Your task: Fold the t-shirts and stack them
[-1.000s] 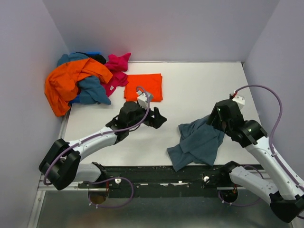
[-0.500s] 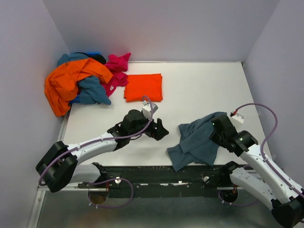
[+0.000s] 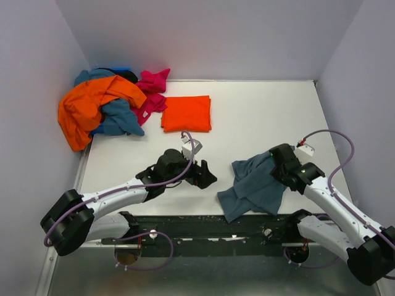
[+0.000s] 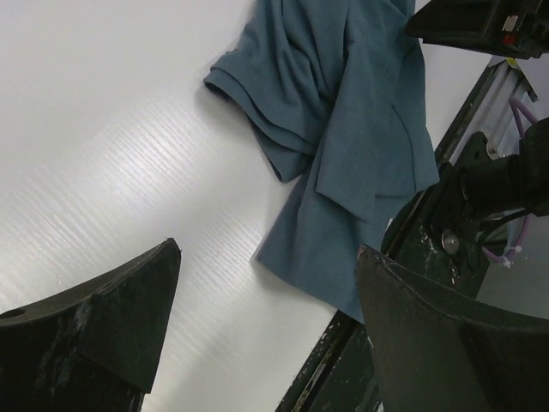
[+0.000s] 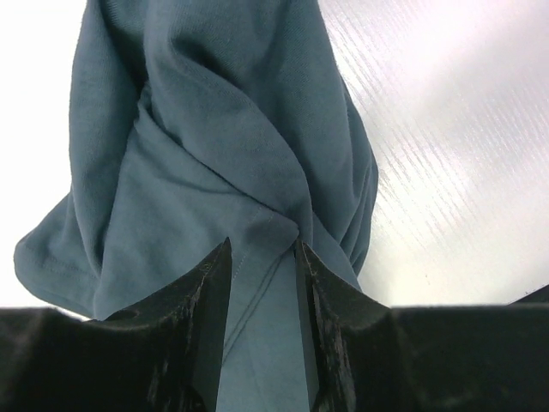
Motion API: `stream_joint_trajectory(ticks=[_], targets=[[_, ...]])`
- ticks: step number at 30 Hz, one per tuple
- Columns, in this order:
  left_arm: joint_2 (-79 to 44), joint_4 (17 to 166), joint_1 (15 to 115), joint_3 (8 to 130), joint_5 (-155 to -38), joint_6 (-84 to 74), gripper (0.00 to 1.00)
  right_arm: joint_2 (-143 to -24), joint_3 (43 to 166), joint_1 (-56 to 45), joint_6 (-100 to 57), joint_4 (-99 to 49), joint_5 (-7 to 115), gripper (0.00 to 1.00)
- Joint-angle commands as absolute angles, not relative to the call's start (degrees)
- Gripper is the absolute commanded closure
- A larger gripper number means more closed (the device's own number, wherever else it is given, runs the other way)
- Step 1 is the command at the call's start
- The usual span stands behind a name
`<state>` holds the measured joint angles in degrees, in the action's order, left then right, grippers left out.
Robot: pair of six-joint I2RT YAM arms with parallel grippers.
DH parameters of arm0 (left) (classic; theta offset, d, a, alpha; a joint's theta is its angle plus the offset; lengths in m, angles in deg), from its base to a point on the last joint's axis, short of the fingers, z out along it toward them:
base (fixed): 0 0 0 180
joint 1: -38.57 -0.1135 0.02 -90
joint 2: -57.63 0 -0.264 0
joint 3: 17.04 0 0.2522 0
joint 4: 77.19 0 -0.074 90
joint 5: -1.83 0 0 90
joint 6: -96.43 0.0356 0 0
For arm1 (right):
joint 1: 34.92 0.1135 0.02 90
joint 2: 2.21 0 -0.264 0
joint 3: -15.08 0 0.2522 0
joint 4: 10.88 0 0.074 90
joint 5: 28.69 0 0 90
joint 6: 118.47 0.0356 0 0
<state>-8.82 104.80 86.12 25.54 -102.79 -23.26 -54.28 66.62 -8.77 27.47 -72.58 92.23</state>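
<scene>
Crumpled slate blue-grey cloth t-shirt [image 3: 256, 185]: a fold is pinched betw. R gripper [image 5: 262, 257] fingers; L gripper [image 4: 268, 249] is seen spread wide, empty, just left of shirt.

The white table [image 3: 259, 117] bears a crumpled slate-blue shirt [image 3: 256, 185], a folded orange-red shirt [image 3: 186, 113] and a shirt heap [image 3: 102, 108].
</scene>
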Motion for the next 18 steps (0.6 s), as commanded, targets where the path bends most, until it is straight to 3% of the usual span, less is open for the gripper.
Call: stream_joint_trajectory(ticks=[1, 9, 12, 14, 17, 18], targets=[[-7.1, 104.3, 86.6, 25.1, -101.4, -23.7, 0.07, -55.3, 64.9, -9.6, 29.2, -70.1, 94.3, 0.56], [-8.1, 103.5, 86.7, 26.3, -100.7, -22.8, 0.07, -57.9, 62.3, -10.9, 30.3, -66.9, 94.0, 0.59], [-9.7, 103.3, 86.7, 27.5, -100.0, -22.4, 0.07, -58.9, 65.0, -10.9, 30.2, -69.4, 97.0, 0.71], [-11.4, 102.8, 86.7, 29.1, -99.0, -22.1, 0.07, -58.2, 66.8, -10.9, 30.3, -72.5, 100.1, 0.73], [-16.1, 101.2, 86.7, 33.4, -97.0, -22.2, 0.09, -55.7, 68.7, -10.9, 28.1, -74.1, 102.4, 0.96], [-17.9, 100.3, 86.7, 35.2, -96.3, -22.8, 0.10, -54.6, 69.3, -10.9, 27.3, -74.6, 102.6, 0.99]])
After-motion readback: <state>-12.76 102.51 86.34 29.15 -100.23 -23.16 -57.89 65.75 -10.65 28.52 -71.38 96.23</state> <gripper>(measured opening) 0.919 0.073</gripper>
